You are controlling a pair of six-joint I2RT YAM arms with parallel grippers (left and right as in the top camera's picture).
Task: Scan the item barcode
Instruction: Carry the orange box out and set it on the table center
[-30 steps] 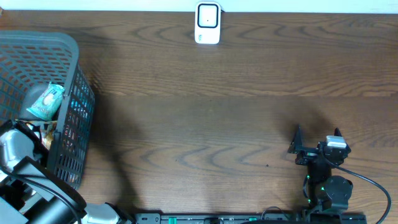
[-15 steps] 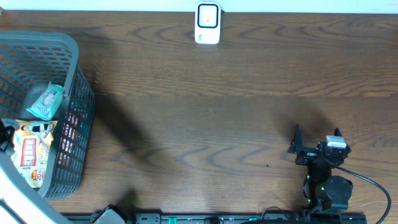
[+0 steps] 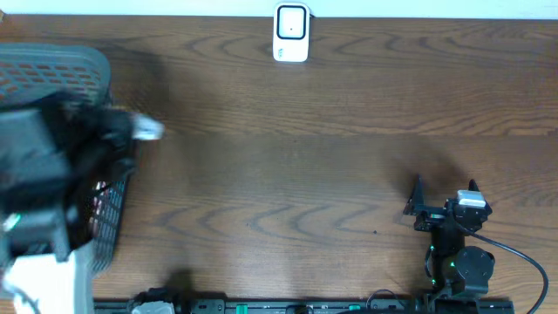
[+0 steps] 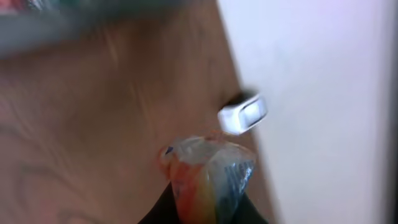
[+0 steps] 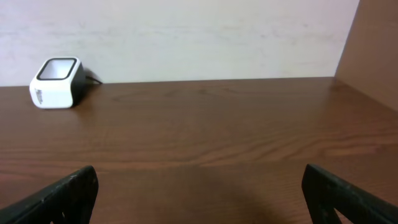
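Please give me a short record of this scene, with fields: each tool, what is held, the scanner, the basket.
left tool: shut on snack packet, over the basket's right side
right tool: open, empty, near right of table
scanner: far edge, centre, apart from both tools
basket: far left, partly hidden by blurred left arm

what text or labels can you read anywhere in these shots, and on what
No text can be read in any view.
barcode scanner: faint marks on its side, too small to read.
snack packet: print too blurred to read.
basket: whatever is inside is blurred, so no label is legible.
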